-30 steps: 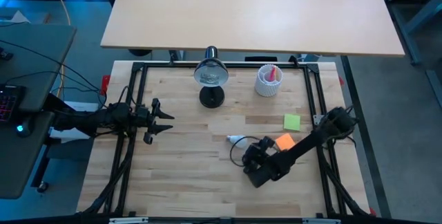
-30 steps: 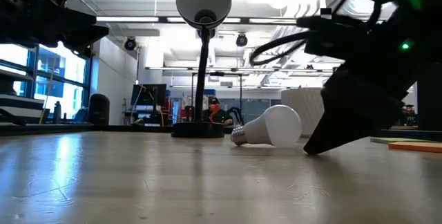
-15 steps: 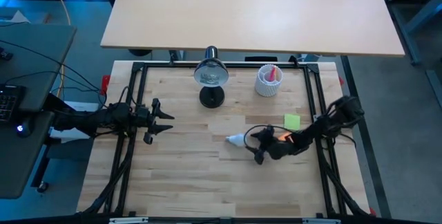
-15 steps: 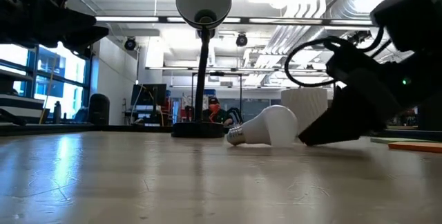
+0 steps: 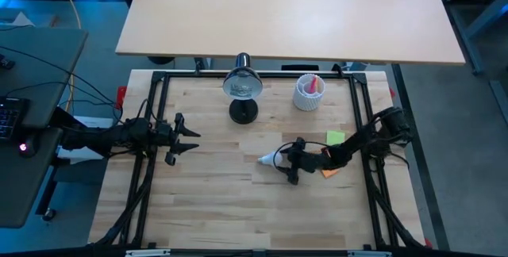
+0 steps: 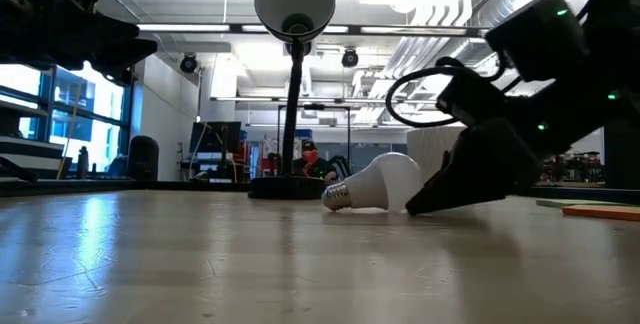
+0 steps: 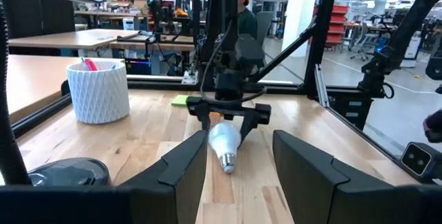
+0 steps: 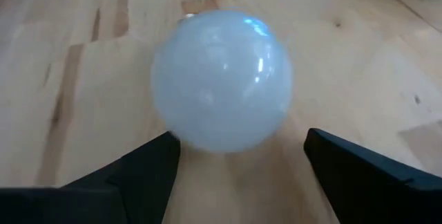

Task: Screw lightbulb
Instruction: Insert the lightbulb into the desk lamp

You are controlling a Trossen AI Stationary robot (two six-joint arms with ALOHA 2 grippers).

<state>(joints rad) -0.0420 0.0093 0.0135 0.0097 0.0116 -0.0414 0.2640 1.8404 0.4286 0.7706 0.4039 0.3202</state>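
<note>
Lightbulb (image 5: 271, 159) on table (image 5: 206, 201), before lamp (image 5: 243, 98)

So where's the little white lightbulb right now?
The small frosted white lightbulb lies on its side on the wooden table, right of centre in the high view, just ahead of the right arm's open tool.

Bare table (image 5: 214, 186) surrounds the lightbulb (image 5: 271, 159); lamp (image 5: 243, 98) stands well beyond.
</note>
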